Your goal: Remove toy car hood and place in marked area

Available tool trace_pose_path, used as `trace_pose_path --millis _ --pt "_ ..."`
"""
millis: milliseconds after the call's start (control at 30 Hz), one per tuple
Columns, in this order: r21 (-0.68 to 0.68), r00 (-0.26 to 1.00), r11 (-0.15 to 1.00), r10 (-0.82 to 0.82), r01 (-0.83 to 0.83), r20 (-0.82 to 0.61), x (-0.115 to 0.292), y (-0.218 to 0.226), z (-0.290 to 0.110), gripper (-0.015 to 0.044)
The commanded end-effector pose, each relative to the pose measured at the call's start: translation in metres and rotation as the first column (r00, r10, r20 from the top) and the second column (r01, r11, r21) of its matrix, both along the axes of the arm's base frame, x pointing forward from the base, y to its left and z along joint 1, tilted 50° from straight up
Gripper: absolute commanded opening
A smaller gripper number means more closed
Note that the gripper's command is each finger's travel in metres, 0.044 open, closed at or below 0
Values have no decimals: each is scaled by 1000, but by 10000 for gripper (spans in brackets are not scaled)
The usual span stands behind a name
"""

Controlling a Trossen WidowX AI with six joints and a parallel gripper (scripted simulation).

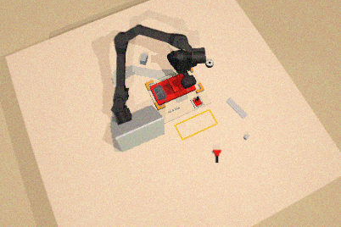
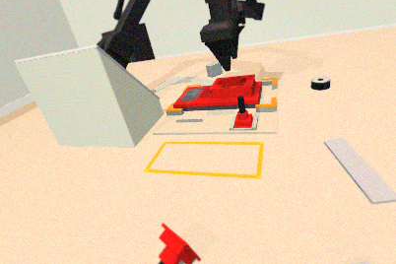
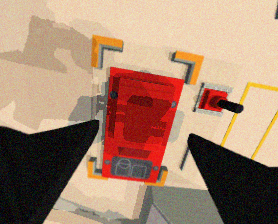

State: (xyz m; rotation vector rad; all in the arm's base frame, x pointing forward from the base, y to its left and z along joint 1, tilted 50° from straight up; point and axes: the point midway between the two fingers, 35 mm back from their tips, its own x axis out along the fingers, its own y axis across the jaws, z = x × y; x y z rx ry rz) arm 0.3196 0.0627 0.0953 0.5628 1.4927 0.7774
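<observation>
— Where's your end effector (image 2: 228, 65)?

— Spread wide and holding nothing, just above the toy car (image 2: 222, 92) (hood (image 3: 142, 117) not yet lifted off).

— Next?

— You're on the approach; lower, straddle the hood, pinch, then carry it to the yellow marked area (image 2: 206, 159) on the table (image 2: 296, 203).

The open gripper (image 2: 228, 64) has free room above the toy car (image 2: 222, 91), while the upright black lever (image 2: 241, 105) stands between car and yellow marked area (image 2: 204, 159).
</observation>
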Motion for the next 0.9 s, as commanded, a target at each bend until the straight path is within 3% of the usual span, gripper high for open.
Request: trace_pose_path --millis 0,867 --pt "5 1000 1000 0 0 -6 -2 5 -3 440" --pt "6 1000 1000 0 0 -6 -4 20 -16 440"
